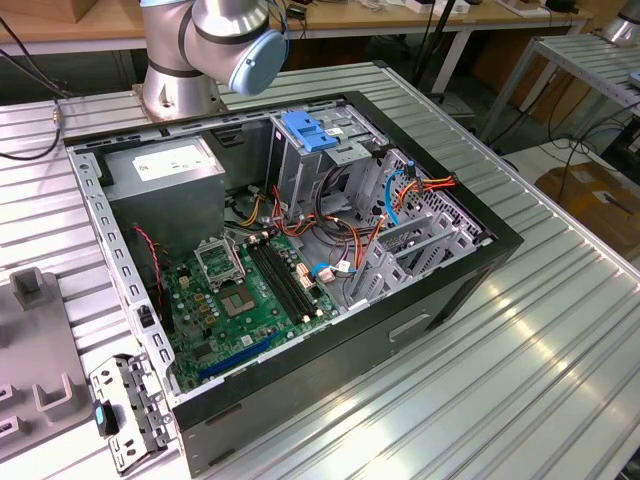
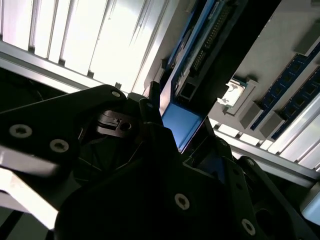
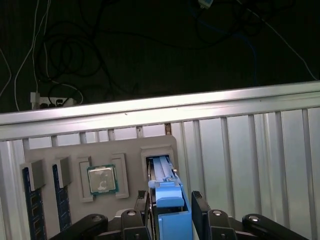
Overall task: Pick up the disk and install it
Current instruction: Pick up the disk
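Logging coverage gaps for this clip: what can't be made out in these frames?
- Disk: edge-on in the first wrist view, so its label face is unseen; its lower end is behind the gripper.
- Second wrist view: the gripper body covers the near end of the disk.
- Exterior view: arm cut by the top edge, grey tray by the exterior view's left edge.

The ribbed table (image 1: 520, 380) bears a case (image 1: 330, 358) at centre, a tray (image 1: 40, 350) at 8 o'clock and the arm base (image 1: 175, 90) at 11.
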